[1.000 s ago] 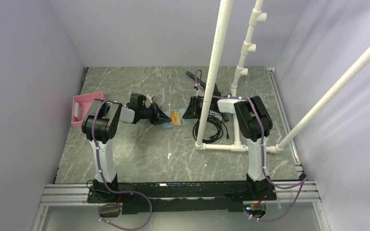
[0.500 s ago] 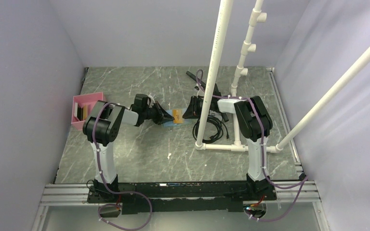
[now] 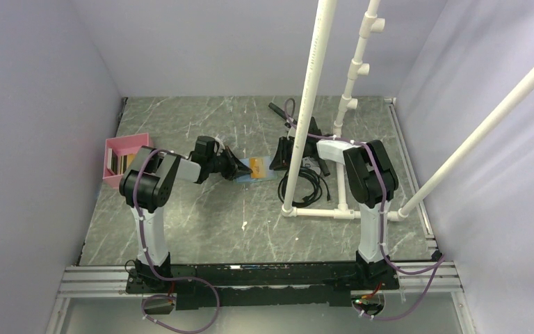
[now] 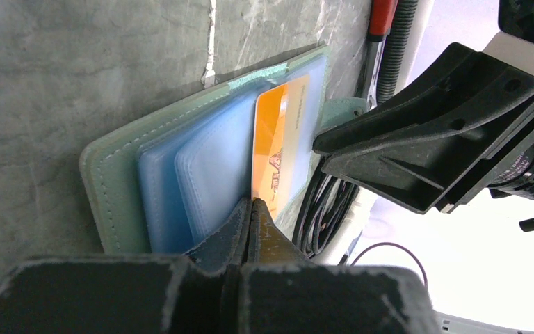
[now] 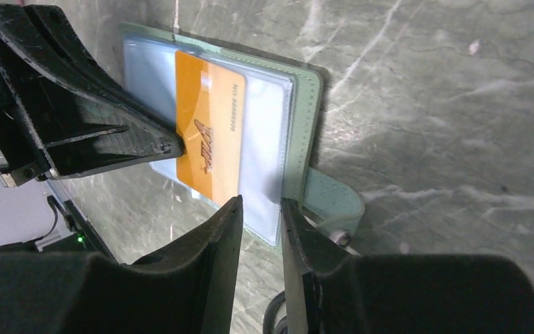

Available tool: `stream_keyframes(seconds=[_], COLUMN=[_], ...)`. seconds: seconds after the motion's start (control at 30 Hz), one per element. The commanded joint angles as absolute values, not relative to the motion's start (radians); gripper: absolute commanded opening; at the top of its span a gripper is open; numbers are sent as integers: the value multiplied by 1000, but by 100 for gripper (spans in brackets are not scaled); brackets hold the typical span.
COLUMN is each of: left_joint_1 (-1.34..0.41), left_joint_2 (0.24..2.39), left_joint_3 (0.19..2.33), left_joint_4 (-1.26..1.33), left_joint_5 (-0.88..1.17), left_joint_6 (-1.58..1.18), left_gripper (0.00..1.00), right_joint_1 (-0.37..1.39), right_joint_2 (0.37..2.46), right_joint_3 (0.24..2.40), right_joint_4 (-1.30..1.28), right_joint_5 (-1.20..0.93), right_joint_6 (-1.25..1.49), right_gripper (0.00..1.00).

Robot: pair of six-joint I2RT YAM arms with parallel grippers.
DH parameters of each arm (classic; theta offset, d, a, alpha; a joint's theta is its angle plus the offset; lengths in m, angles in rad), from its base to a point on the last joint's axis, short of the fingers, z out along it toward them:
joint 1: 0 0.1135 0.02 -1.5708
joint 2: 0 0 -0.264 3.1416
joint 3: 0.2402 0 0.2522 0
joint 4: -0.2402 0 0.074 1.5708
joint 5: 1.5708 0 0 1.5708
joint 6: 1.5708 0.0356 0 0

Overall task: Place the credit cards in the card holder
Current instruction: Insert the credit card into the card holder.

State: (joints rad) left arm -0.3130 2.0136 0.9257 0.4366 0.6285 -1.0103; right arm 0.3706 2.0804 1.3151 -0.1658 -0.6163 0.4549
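The green card holder [image 5: 304,118] lies open on the table, pale blue sleeves up, its closure tab [image 5: 334,198] towards my right gripper. It also shows in the left wrist view [image 4: 111,181]. An orange credit card [image 5: 208,132] lies partly inside a sleeve. My left gripper [image 4: 252,203] is shut on the card's near edge [image 4: 278,149]. My right gripper [image 5: 259,202] is narrowly open at the holder's opposite side, a sleeve corner reaching between its fingers. In the top view the left gripper [image 3: 240,169] and the right gripper [image 3: 276,161] face each other across the card [image 3: 255,165].
A pink tray [image 3: 128,140] with dark items inside stands at the left. A white pipe frame [image 3: 306,104] rises just right of the holder, with a black coiled cable [image 3: 309,184] at its foot. Walls enclose the table on three sides.
My left gripper has moved right with the orange card, pushing it further over the holder. My right gripper has shifted slightly right and back towards the holder's edge.
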Motion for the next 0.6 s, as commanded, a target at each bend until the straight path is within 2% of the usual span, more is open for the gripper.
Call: stream_keyframes(seconds=[0.0, 0.37, 0.57], left_joint_1=[-330, -407, -443], left_joint_2=[2013, 2074, 2097], left_joint_3=[937, 1046, 1120], left_joint_4=[390, 351, 264], left_joint_5=[556, 538, 534], left_joint_6=[-980, -976, -935], left_gripper=[0, 0, 0], right_joint_1=[354, 371, 371], right_joint_2=[2071, 2142, 2123], right_joint_3=[1313, 1300, 1289], right_joint_4=[-217, -138, -120], right_joint_5=[-530, -643, -647], right_joint_6=[409, 453, 455], right_gripper=[30, 14, 12])
